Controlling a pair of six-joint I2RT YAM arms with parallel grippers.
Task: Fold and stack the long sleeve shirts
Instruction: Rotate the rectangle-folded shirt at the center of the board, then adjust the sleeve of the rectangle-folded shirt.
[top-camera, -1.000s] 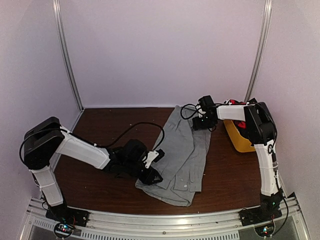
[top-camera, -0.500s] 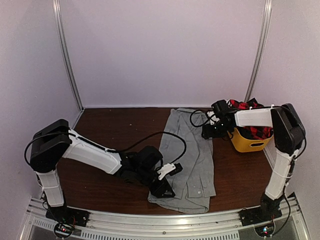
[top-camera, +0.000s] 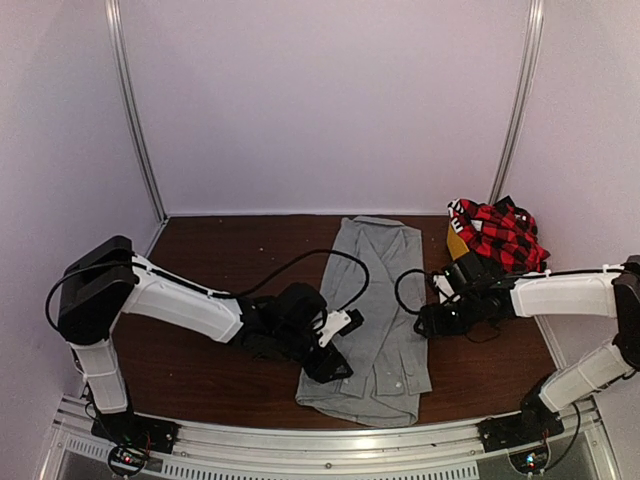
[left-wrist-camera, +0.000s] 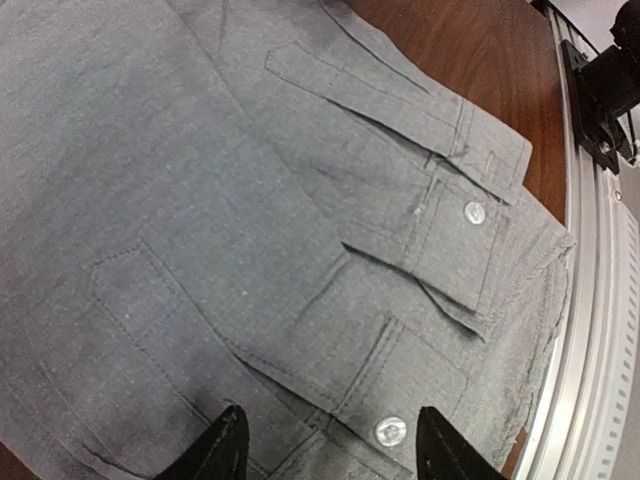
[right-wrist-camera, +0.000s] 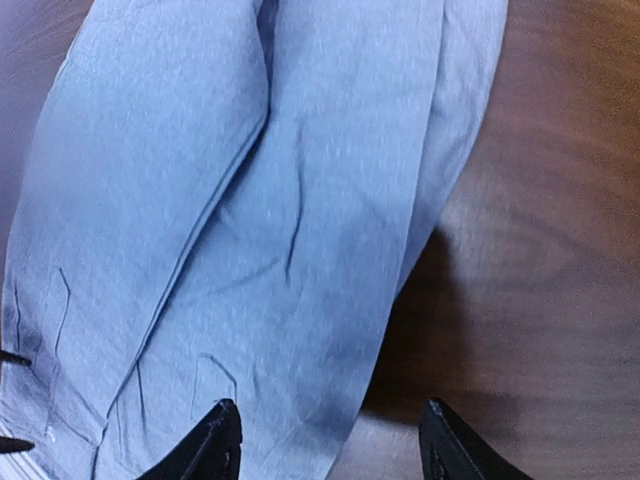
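The light-grey button-front shirt (top-camera: 378, 300) lies folded into a long strip down the middle of the brown table. It fills the left wrist view (left-wrist-camera: 250, 200), with cuffs and buttons showing, and the right wrist view (right-wrist-camera: 250, 220). My left gripper (top-camera: 335, 358) is open and empty, low over the strip's near left part. My right gripper (top-camera: 428, 322) is open and empty, at the strip's right edge, one fingertip over cloth and one over bare wood. The red-and-black plaid shirt (top-camera: 498, 232) is heaped at the back right.
A yellow tub (top-camera: 455, 243) peeks out under the plaid shirt. A metal rail (top-camera: 330, 440) runs along the table's near edge, also in the left wrist view (left-wrist-camera: 590, 300). Black cables (top-camera: 300, 265) loop over the table. Bare brown wood (top-camera: 220, 250) lies left of the shirt.
My right arm has swung from the yellow tub down to the grey shirt's right edge, uncovering the plaid shirt. My left gripper has stayed by the shirt's near left part.
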